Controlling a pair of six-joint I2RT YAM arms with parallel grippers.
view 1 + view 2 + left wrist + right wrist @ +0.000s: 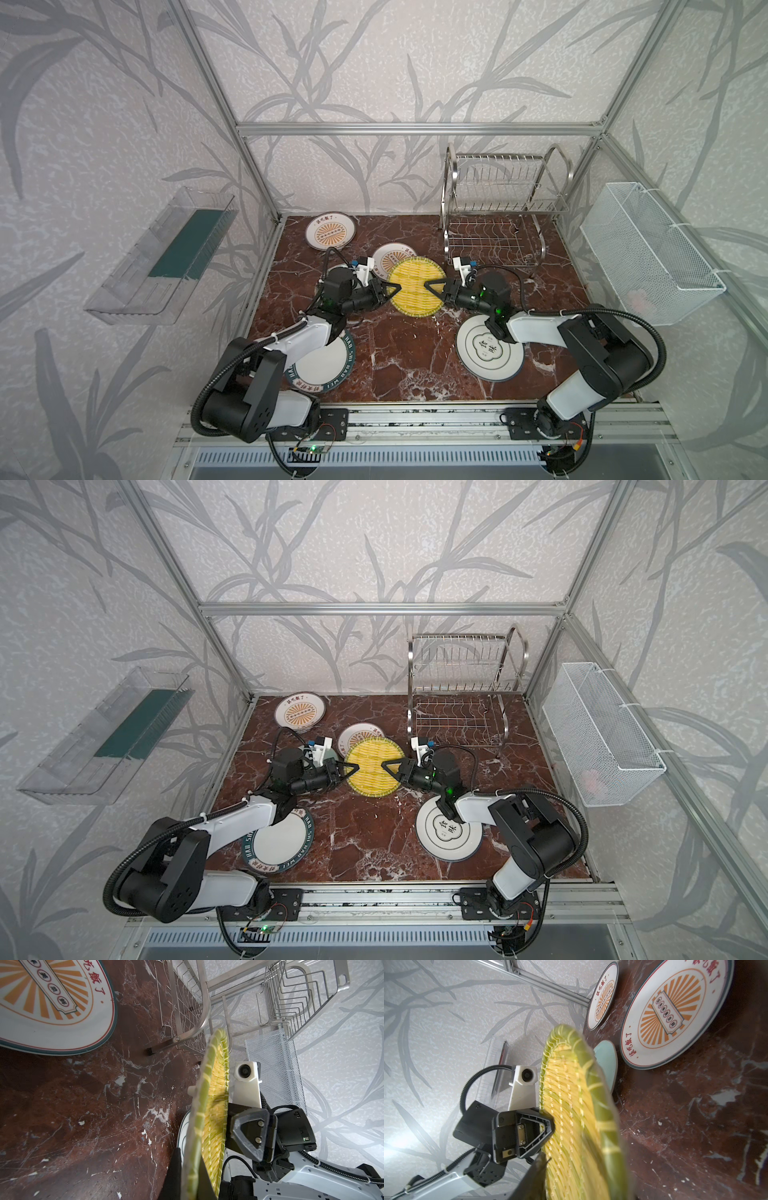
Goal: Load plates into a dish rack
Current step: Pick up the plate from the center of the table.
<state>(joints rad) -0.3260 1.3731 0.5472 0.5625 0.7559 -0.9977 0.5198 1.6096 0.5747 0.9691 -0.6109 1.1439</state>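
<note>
The yellow woven-look plate (413,286) (374,766) hangs above the table's middle between both grippers. My left gripper (395,286) (191,1184) is shut on its left rim (216,1088). My right gripper (428,286) (583,1184) stands open around the opposite rim (571,1095), its jaws spread wider than the rim. The empty dish rack (498,208) stands at the back right. Lying flat are two sunburst plates (331,231) (384,255), a pale green plate (607,1059), a teal-lettered plate (328,365) under the left arm, and a cloud-outline plate (486,353) under the right arm.
A white mesh basket (648,249) hangs on the right wall and a clear plastic tray (166,257) on the left wall. Aluminium frame posts (415,129) border the marble table (395,353).
</note>
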